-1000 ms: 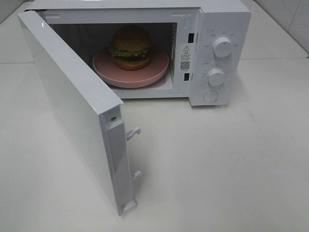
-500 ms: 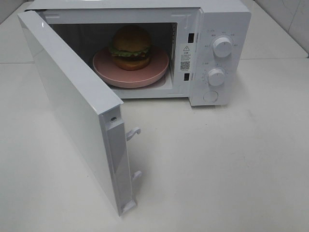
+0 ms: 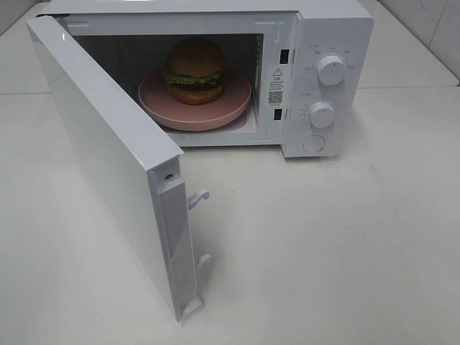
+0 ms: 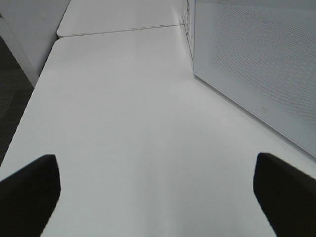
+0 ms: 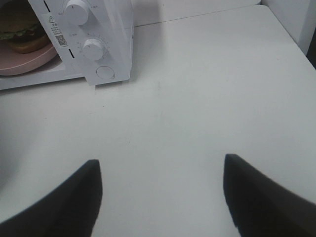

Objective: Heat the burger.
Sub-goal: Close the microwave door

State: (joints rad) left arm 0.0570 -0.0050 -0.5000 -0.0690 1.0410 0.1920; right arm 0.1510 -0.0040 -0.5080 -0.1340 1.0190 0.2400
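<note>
Glossy round burger (image 3: 195,70) on smooth pink plate (image 3: 154,101); left tool (image 4: 154,165) and right tool (image 5: 161,165) apart, empty.

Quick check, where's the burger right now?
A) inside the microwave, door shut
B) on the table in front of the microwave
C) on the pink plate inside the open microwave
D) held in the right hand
C: the burger sits on the pink plate inside the microwave, and the door stands swung wide open.
</note>
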